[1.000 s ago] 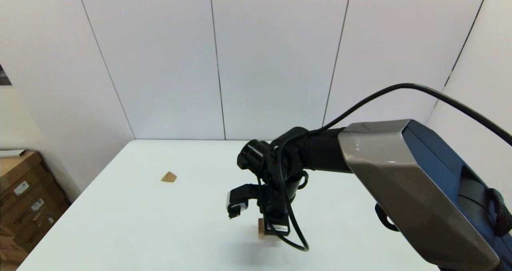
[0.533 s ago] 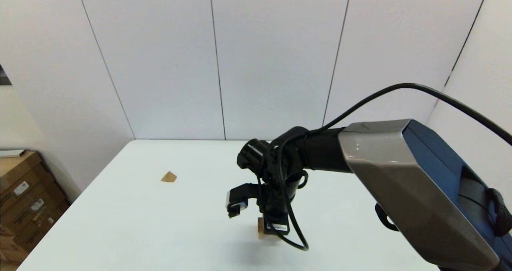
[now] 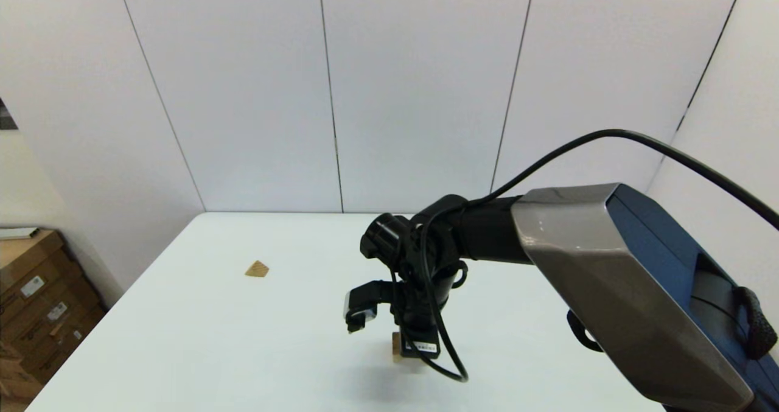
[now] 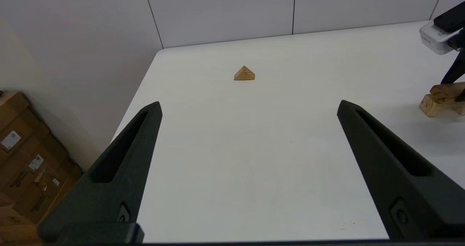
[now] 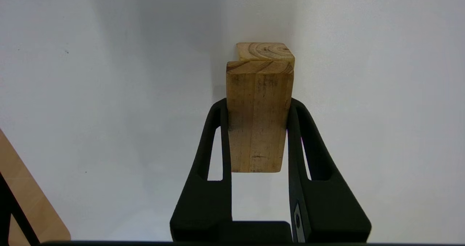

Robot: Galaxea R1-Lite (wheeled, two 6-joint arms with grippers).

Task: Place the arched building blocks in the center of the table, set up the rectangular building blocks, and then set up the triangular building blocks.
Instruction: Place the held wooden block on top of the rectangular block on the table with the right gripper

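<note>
The right gripper (image 5: 258, 129) is clamped on the rectangular building blocks (image 5: 257, 122) near the middle of the table (image 3: 243, 339), its two fingers pressing the bar's long side faces. Below and just past the bar's far end sits the arched building blocks (image 5: 264, 51), with only an end-grain face showing in the right wrist view; from the left wrist view the bar appears to rest on top of the arch, though whether the two touch cannot be told for sure. The bar's long axis runs crosswise to the line of the fingers, and its broad face is turned towards the wrist camera.

The bar looks light, stiff and dry — solid wood with flat parallel sides, so a pinch across the narrow width, as here, should hold without slipping. It would likely topple easily if let go off-centre.

The left gripper (image 4: 249, 137) hovers with its jaws wide apart and nothing between them, well short of the triangular building blocks (image 4: 244, 73), which lies alone towards the far left of the table — flat base down, apex up.
</note>
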